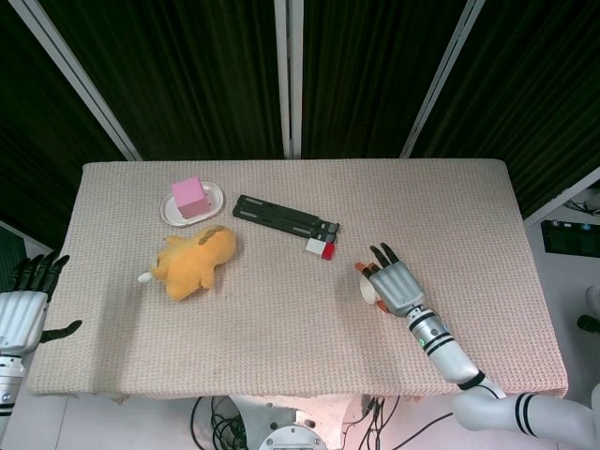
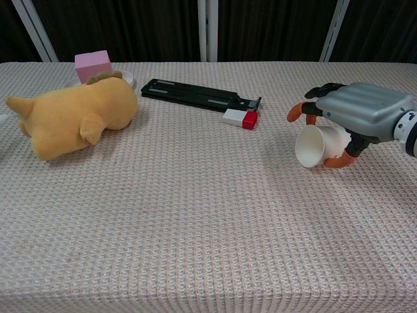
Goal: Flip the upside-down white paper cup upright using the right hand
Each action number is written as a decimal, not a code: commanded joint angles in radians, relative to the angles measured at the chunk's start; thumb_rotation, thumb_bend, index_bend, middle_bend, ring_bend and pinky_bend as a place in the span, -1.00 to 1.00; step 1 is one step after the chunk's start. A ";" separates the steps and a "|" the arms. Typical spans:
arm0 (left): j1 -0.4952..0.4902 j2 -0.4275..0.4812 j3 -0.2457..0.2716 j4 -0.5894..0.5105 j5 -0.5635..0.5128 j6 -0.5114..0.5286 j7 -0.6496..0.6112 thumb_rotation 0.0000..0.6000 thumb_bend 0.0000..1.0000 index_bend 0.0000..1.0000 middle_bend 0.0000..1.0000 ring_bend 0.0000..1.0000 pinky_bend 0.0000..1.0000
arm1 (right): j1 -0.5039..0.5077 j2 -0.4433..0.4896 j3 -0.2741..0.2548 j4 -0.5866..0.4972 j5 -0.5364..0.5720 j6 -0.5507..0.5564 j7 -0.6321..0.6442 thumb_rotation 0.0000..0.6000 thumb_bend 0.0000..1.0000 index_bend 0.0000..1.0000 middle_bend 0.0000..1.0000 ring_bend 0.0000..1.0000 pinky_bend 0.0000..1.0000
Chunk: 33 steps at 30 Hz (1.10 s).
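One paper cup (image 2: 315, 146) lies sideways under curled fingers (image 2: 301, 109).

Bright, even overhead light; sharp frames, soft shadows.

Right hand (image 2: 365, 114) lies over the white paper cup (image 2: 316, 145), which is on its side. Nearest obstacle: small white-and-red block (image 2: 240, 118), near the fingertips on the far left. Flat black hinged stand (image 2: 199, 94) lies beyond it. Yellow plush toy (image 2: 71, 117) sits well apart, leftward. Woven beige table cover (image 2: 208, 222) in front of the hand is open.
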 commanded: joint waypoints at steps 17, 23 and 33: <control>-0.002 -0.009 0.002 0.017 0.016 0.008 0.000 1.00 -0.89 -0.93 -1.00 -1.00 -1.00 | -0.105 -0.101 0.031 0.160 -0.262 0.197 1.178 1.00 -0.65 -0.43 -0.13 -0.99 -1.00; -0.003 -0.014 0.001 0.026 0.015 0.007 -0.004 1.00 -0.89 -0.93 -1.00 -1.00 -1.00 | -0.118 -0.179 0.001 0.346 -0.309 0.219 1.394 1.00 -0.66 -0.43 -0.14 -0.99 -1.00; -0.003 -0.019 0.000 0.034 0.017 0.012 -0.007 1.00 -0.89 -0.93 -1.00 -1.00 -1.00 | -0.110 -0.240 -0.030 0.502 -0.336 0.197 1.500 1.00 -0.76 -0.41 -0.18 -0.99 -1.00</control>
